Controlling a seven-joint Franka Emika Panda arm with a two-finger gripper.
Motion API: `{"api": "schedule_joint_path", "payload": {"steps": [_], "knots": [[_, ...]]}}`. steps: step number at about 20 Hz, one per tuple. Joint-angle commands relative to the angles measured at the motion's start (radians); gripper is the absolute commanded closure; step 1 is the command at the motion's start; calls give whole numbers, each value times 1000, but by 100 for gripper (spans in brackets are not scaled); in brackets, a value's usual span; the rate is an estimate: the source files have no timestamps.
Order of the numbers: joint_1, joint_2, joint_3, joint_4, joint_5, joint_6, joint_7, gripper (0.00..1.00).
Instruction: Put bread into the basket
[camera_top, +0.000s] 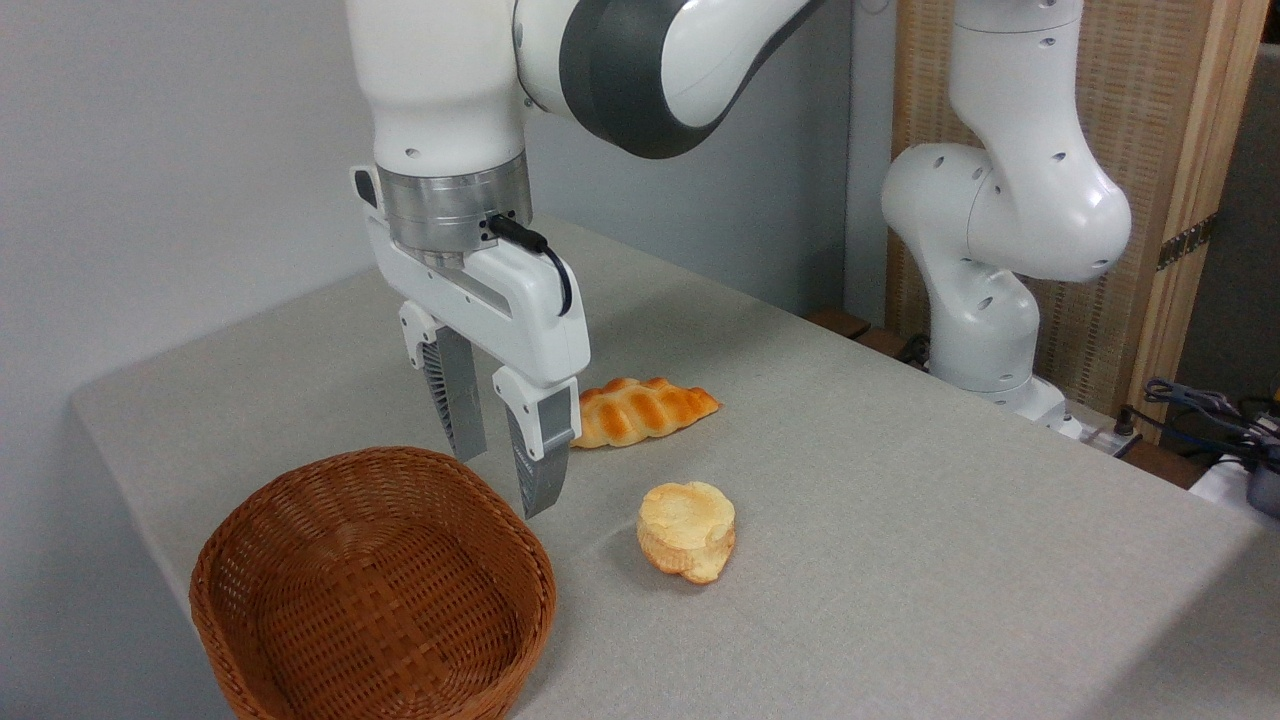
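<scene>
Hovering gripper (503, 480): hung empty above the table, its two fingers spread apart, beside the basket's far rim.
Bread (687, 529): lay on the table (900, 560), near the basket but apart from it, to the gripper's right.
Basket (372, 590): stood empty at the front left.
Risk: the braided loaf (640, 410) behind the fingers could be taken by mistake; a shallow pinch on the lumpy bun might let it slip.

hand (502, 478) empty, parted, apparently above basket (300, 520) rim | bread (687, 529) on table (900, 520), right
</scene>
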Motion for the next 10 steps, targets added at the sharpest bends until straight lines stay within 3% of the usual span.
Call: {"api": "schedule_joint_path", "payload": {"steps": [1, 10], "knots": [[0, 0, 20, 0, -13, -14, 6, 0], [1, -9, 26, -41, 0, -20, 35, 0]]}}
